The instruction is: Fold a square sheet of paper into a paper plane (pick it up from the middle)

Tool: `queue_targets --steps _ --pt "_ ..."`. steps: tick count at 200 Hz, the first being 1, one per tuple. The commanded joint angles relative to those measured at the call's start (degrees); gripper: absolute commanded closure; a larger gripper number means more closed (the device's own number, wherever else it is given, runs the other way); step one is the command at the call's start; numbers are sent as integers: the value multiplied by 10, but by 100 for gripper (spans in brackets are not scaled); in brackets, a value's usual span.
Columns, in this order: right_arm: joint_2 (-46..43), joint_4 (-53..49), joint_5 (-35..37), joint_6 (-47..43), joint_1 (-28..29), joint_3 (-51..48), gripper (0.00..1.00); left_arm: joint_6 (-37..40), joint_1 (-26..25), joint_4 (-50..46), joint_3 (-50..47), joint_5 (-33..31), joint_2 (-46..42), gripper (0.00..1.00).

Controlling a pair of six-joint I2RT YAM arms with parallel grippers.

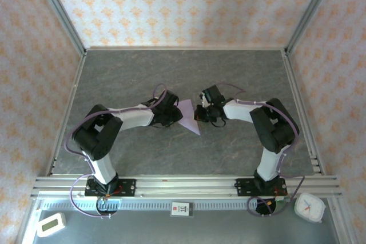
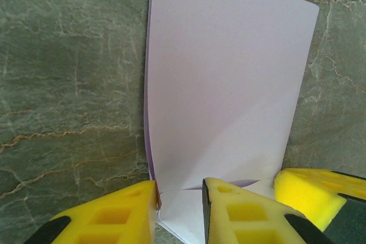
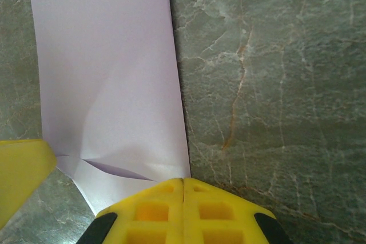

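Note:
The lavender sheet of paper lies folded on the grey marble table between the two arms and tapers to a point toward the near side. My left gripper is at its left end. In the left wrist view the paper stretches away from the left gripper, whose yellow jaws stand apart over a folded flap. My right gripper is at the paper's right edge. In the right wrist view the right gripper is shut, its tips at the edge of the paper.
Aluminium rails run along the table's near edge and sides, with patterned walls behind them. A white timer and a small clock sit below the rail. Bare table stretches behind the grippers.

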Motion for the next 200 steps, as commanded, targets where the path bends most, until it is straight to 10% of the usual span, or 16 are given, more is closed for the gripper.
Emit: queue_targets --steps 1,200 --pt "30 -40 42 -10 -3 -25 100 5 0 -20 13 2 -11 74" --pt "40 -40 44 -10 -2 -23 100 41 -1 -148 93 -21 30 75"
